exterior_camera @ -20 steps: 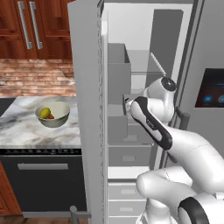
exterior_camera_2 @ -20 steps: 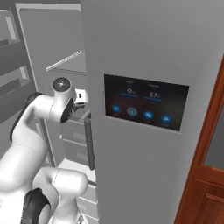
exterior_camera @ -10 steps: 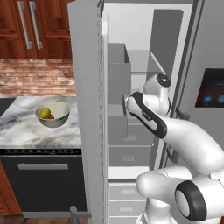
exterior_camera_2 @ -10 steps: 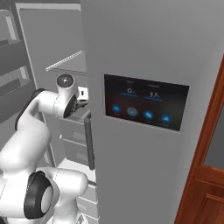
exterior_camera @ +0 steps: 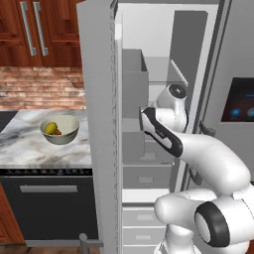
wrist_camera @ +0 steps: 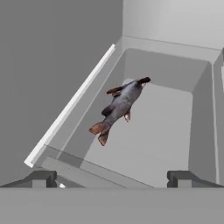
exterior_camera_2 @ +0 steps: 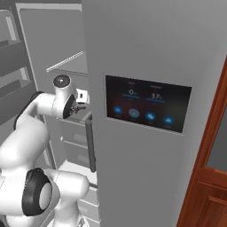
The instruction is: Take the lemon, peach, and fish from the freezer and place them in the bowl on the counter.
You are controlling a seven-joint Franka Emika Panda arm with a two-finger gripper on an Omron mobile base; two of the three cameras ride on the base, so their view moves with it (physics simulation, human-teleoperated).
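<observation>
Left base view shows the white arm rising from the lower right, its upper link sloping up and to the left, then bending sharply at a dark-banded joint so the wrist turns into the open freezer (exterior_camera: 163, 59), at the height of the glass shelf and beside the grey door bins. In the right base view the same arm climbs from the lower left, folds at the elbow and points its wrist to the right, into the gap behind the closed door with the dark touch panel (exterior_camera_2: 148, 108); the vertical bar handle (exterior_camera_2: 91, 144) hangs just below the wrist. The hand view looks down into a grey compartment where the fish (wrist_camera: 119, 107) lies on the clear glass shelf above the bin, head toward the far corner and reddish tail toward the camera, close to the bin's left wall. The end effector (wrist_camera: 111, 178) has its fingers spread wide apart, with nothing between them, and stands clear of the fish. On the marble worktop (exterior_camera: 30, 149) left of the freezer sits the bowl (exterior_camera: 59, 130), with the lemon (exterior_camera: 50, 128) and the peach (exterior_camera: 58, 132) inside it.
</observation>
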